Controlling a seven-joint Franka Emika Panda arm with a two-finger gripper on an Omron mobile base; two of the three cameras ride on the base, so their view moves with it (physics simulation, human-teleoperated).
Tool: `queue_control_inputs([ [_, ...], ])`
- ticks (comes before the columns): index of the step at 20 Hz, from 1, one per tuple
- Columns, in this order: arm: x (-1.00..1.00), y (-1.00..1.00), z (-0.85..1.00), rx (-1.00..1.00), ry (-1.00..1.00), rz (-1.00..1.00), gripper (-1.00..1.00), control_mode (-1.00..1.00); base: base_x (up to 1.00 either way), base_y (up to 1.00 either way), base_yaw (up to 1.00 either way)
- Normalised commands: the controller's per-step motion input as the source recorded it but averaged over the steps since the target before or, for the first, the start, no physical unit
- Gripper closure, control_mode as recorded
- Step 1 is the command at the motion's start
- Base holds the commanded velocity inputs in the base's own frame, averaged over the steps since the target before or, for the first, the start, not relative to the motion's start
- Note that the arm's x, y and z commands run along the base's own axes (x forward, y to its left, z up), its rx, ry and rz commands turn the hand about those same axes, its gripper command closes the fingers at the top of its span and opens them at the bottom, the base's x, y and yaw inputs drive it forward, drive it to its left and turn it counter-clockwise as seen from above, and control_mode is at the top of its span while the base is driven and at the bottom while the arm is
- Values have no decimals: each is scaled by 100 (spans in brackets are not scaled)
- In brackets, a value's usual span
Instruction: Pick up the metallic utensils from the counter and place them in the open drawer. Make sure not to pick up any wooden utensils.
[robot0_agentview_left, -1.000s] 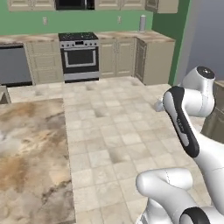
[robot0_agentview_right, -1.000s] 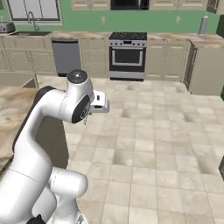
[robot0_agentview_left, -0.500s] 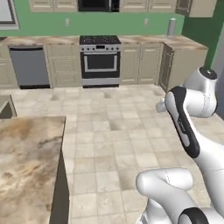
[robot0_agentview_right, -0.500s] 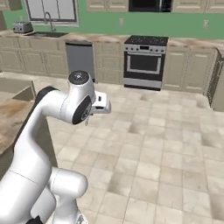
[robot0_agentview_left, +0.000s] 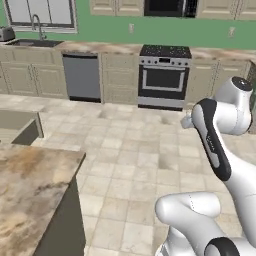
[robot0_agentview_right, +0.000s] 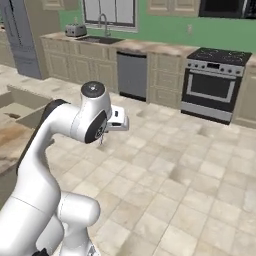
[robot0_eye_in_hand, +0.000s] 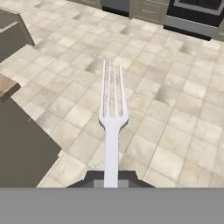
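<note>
With our gripper (robot0_eye_in_hand: 111, 181) pinched on the handle of the silvery fork (robot0_eye_in_hand: 112, 114), tines pointing ahead of it over the floor tiles, we should keep the grip firm and level while carrying toward the open drawer (robot0_agentview_right: 22, 102) off to its left.

Light is even and bright in all three views, flat and sourceless, with only faint darker blotches on the floor tiles (robot0_agentview_left: 150, 150) toward twelve o'clock and no hard cast shadows. The side of the counter (robot0_agentview_left: 30, 195) at seven o'clock in the left base view is a dark grey, unlit face, and the same mass sits dim at eight o'clock in the hand view. Everything is soft and slightly blurred, edges blocky, the fork (robot0_eye_in_hand: 112, 118) pale and nearly washed out, without glare or lens bending at the borders
</note>
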Motion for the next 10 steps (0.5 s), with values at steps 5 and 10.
queue_control_inputs([
  [5, 0, 0, 0, 0, 0, 0, 100, 100, 100, -62, 55],
  [10, 0, 0, 0, 0, 0, 0, 100, 100, 99, -74, 51],
])
